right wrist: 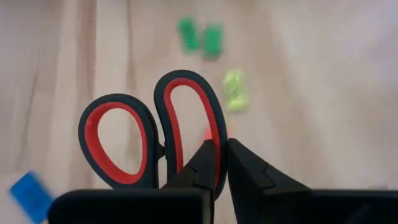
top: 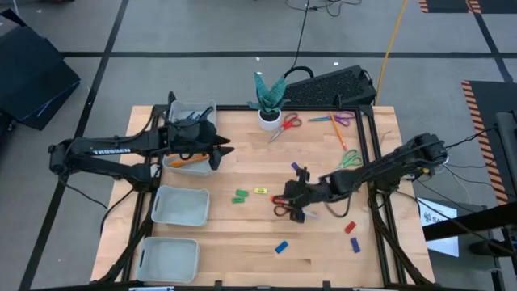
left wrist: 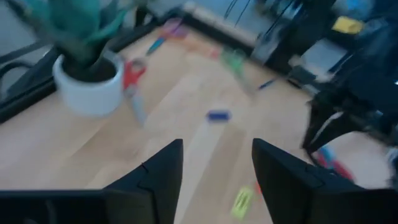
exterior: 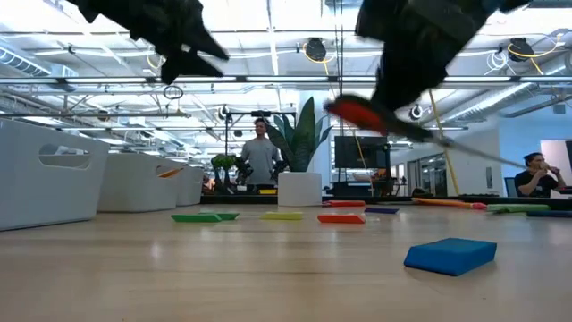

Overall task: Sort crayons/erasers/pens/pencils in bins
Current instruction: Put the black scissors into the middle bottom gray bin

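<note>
My right gripper (top: 283, 200) hangs over the middle of the table, shut on a pair of scissors with red and dark handles (right wrist: 149, 134). Green erasers (top: 240, 196) and a yellow eraser (top: 260, 191) lie on the wood just to its left. My left gripper (top: 222, 149) is open with nothing between its fingers (left wrist: 155, 180). It hovers at the right rim of the second bin (top: 172, 164), which holds an orange pencil (top: 187, 161). The far bin (top: 191, 108) holds dark sticks. Two more bins (top: 179, 206) (top: 168, 259) stand nearer. My right gripper pinches the rim of one handle loop (right wrist: 214, 134) of the scissors between its two fingers. The fingers come slanting down from the table's right side. The scissors hang lifted clear of the table (exterior: 357, 112), with the blades (exterior: 465, 148) slanting down from the handles.
A white plant pot (top: 269, 118) stands at the far edge with red scissors (top: 284, 125) beside it. Purple scissors (top: 343, 120) and green scissors (top: 349, 159) lie at the right. A purple eraser (top: 300, 171), a blue eraser (top: 281, 247) and a red eraser (top: 350, 228) lie around the right gripper.
</note>
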Controlling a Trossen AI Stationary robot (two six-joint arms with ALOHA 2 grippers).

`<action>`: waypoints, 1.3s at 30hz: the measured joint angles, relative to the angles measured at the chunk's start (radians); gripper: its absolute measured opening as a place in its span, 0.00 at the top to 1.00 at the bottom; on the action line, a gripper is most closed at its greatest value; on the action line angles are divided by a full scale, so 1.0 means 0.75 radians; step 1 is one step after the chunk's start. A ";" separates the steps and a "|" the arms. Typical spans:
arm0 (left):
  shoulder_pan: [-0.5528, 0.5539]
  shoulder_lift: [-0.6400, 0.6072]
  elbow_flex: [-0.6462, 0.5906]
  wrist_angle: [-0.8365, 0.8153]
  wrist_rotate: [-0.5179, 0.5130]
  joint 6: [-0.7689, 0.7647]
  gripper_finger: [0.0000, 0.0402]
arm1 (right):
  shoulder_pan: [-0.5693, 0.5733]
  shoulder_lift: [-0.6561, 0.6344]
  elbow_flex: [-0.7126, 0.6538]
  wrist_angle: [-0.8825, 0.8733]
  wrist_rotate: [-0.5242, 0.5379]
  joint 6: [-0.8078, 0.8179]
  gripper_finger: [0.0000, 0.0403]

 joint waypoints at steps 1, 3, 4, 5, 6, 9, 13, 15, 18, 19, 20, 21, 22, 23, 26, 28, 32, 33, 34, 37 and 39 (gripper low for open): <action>-0.008 0.001 0.000 0.045 0.002 -0.016 0.50 | -0.006 -0.040 0.009 -0.008 0.047 -0.062 0.96; -0.036 0.015 0.001 0.158 0.002 -0.048 0.45 | -0.018 -0.131 0.032 -0.002 0.152 -0.181 0.96; -0.053 0.022 0.001 0.212 0.003 -0.065 0.43 | -0.027 -0.182 0.041 0.008 0.201 -0.231 0.96; -0.076 0.026 0.001 0.264 0.002 -0.068 0.40 | -0.034 -0.226 0.047 0.010 0.258 -0.272 0.96; -0.103 0.038 0.001 0.337 0.000 -0.064 0.38 | -0.043 -0.268 0.050 0.009 0.314 -0.299 0.96; -0.206 0.081 0.003 0.545 -0.079 -0.007 0.33 | -0.074 -0.378 0.049 0.089 0.464 -0.331 0.96; -0.353 0.178 0.002 0.859 -0.252 0.151 0.34 | -0.127 -0.476 0.050 0.337 0.610 -0.339 0.96; -0.409 0.246 0.005 1.013 -0.336 0.199 0.36 | -0.157 -0.485 0.050 0.481 0.646 -0.367 0.96; -0.453 0.367 0.047 1.131 -0.477 0.208 0.38 | -0.183 -0.474 0.050 0.718 0.690 -0.457 0.96; -0.460 0.414 0.077 1.145 -0.510 0.215 0.39 | -0.190 -0.459 0.051 0.813 0.716 -0.496 0.96; -0.462 0.465 0.120 1.148 -0.532 0.220 0.39 | -0.195 -0.445 0.052 0.885 0.739 -0.544 0.96; -0.462 0.508 0.160 1.144 -0.552 0.228 0.39 | -0.198 -0.430 0.051 0.940 0.743 -0.595 0.96; -0.462 0.556 0.206 1.125 -0.572 0.235 0.39 | -0.198 -0.411 0.051 0.996 0.740 -0.640 0.96; -0.458 0.602 0.263 1.111 -0.592 0.236 0.39 | -0.199 -0.392 0.051 1.041 0.733 -0.675 0.96; -0.426 0.720 0.417 1.000 -0.645 0.238 0.39 | -0.196 -0.361 0.051 1.088 0.705 -0.731 0.96; -0.398 0.781 0.508 0.930 -0.655 0.252 0.39 | -0.187 -0.348 0.051 1.093 0.704 -0.711 0.96; -0.364 0.834 0.629 0.817 -0.664 0.227 0.39 | -0.176 -0.348 0.050 1.094 0.706 -0.691 0.96; -0.359 0.834 0.637 0.800 -0.663 0.218 0.39 | -0.175 -0.349 0.050 1.095 0.712 -0.692 0.96; -0.352 0.833 0.646 0.795 -0.662 0.211 0.40 | -0.175 -0.349 0.050 1.095 0.720 -0.692 0.96; -0.333 0.823 0.649 0.784 -0.662 0.181 0.45 | -0.177 -0.349 0.050 1.090 0.760 -0.696 0.96; -0.327 0.814 0.649 0.779 -0.657 0.171 0.54 | -0.177 -0.348 0.050 1.092 0.776 -0.686 0.96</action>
